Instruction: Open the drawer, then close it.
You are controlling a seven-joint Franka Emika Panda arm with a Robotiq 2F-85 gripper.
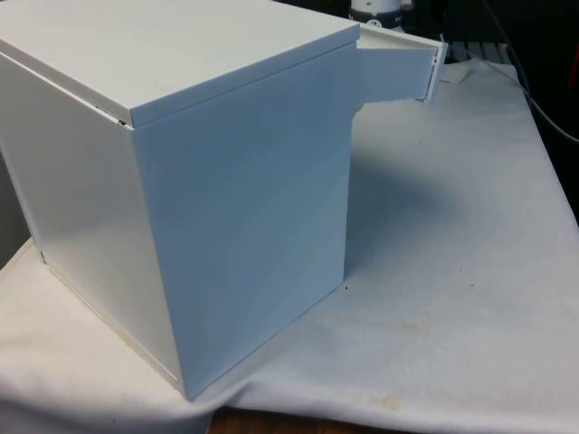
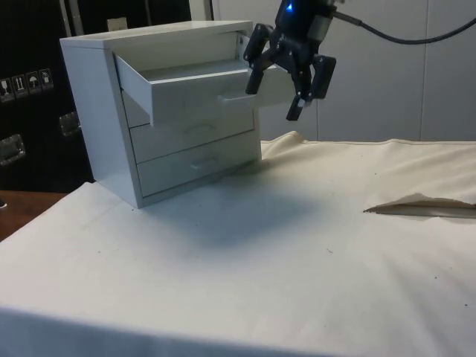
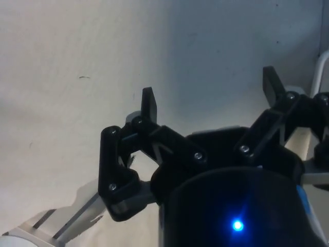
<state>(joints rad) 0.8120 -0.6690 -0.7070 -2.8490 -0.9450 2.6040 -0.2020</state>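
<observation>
Held in the air just in front of the pulled-out top drawer (image 2: 195, 80), the gripper (image 2: 277, 93) is tilted downward with its fingers (image 3: 148, 104) spread apart; contact with the drawer's handle (image 2: 232, 96) apparently is not made.

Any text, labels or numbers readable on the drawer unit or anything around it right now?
No words or numbers can be read.
Chest of drawers: plain white, no label on its fronts, top or sides.
Dark cabinet behind it: small white handling-symbol stickers, pictograms too small to make out.
White cloth: no print.
</observation>
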